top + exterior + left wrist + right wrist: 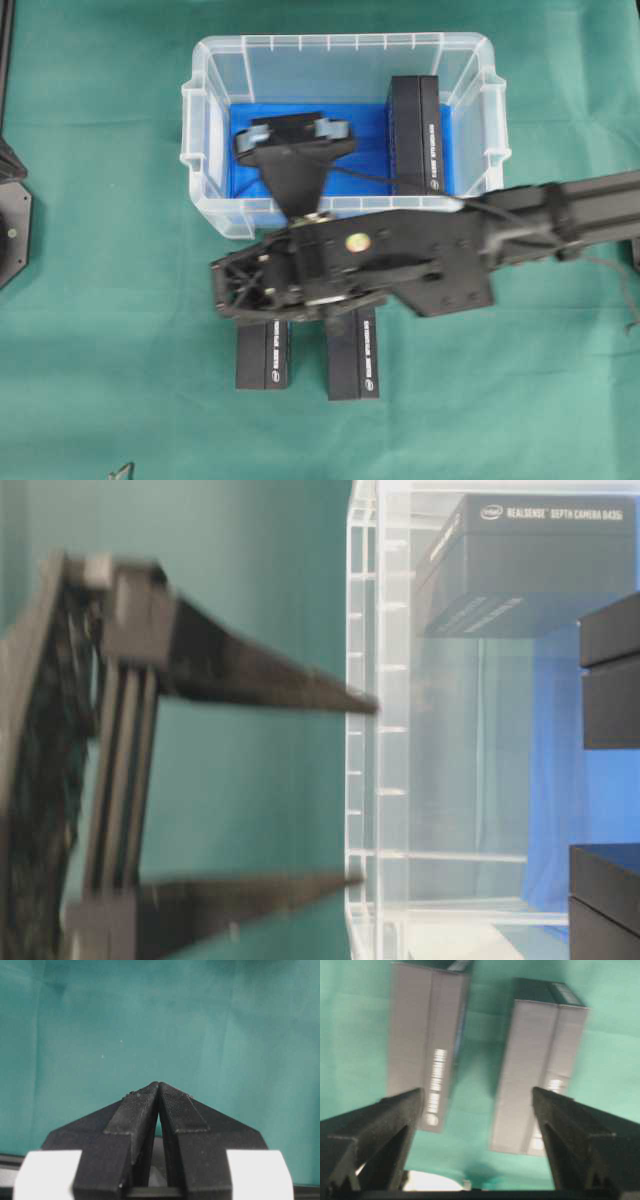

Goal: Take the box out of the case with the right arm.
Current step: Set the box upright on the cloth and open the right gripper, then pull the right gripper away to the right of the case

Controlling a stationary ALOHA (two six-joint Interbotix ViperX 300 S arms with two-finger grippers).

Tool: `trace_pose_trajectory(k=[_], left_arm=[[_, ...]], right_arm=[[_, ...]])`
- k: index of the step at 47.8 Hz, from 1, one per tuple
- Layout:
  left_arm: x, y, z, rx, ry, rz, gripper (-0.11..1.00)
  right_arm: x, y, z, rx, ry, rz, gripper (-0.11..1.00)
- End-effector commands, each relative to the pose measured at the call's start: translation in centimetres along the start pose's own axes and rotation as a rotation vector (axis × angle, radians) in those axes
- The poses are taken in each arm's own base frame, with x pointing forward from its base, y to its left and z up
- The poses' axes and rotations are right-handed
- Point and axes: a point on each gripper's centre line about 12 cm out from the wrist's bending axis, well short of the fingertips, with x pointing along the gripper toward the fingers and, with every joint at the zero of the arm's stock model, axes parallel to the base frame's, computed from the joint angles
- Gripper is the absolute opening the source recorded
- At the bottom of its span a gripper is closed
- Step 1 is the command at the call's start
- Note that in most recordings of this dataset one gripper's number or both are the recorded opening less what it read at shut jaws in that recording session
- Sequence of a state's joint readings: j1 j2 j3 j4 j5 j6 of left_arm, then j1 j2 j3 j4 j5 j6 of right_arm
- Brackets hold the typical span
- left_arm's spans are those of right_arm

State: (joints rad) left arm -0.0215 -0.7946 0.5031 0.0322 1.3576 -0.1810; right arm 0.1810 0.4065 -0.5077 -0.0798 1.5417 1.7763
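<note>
Box (417, 134) stands inside the case (205, 150), against its right wall, long axis running from near wall to far wall. Right tool (479, 1105) hangs outside the case's near wall, spread wide and empty, above two boxes (264, 355) on the counter (100, 330). The case box lies beyond it, rightward. Left tool (158, 1091) is closed, empty.

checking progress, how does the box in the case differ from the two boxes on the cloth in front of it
The box in the case lies on the blue lining by the right wall of the case; the two boxes on the cloth lie outside on green cloth. The right gripper hangs open above the outside pair, not above the cased one. All three are black, oblong, with white print.
</note>
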Motion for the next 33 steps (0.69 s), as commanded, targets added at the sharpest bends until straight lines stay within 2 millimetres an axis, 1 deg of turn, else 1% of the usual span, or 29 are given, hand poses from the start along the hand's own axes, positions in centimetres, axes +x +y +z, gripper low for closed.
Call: trace_pose_trajectory(k=[1, 11, 22, 24, 33], left_arm=[[-0.4, 0.1, 0.2, -0.004, -0.016, 0.003, 0.02], [-0.4, 0.1, 0.2, -0.004, -0.016, 0.003, 0.02], [-0.4, 0.1, 0.2, -0.005, -0.017, 0.003, 0.02], [-0.4, 0.1, 0.2, -0.005, -0.016, 0.003, 0.02], [-0.3, 0.2, 0.1, -0.005, -0.016, 0.004, 0.02]], right_arm=[[-3.3, -2.0, 0.2, -0.005, 0.014, 0.06, 0.89], [-4.3, -6.8, 0.6, -0.002, 0.017, 0.055, 0.89], [-5.0, -13.6, 1.2, -0.005, 0.012, 0.021, 0.89], [-5.2, -15.1, 1.3, -0.004, 0.014, 0.023, 0.89], [-5.4, -19.9, 1.8, -0.006, 0.018, 0.022, 0.89]])
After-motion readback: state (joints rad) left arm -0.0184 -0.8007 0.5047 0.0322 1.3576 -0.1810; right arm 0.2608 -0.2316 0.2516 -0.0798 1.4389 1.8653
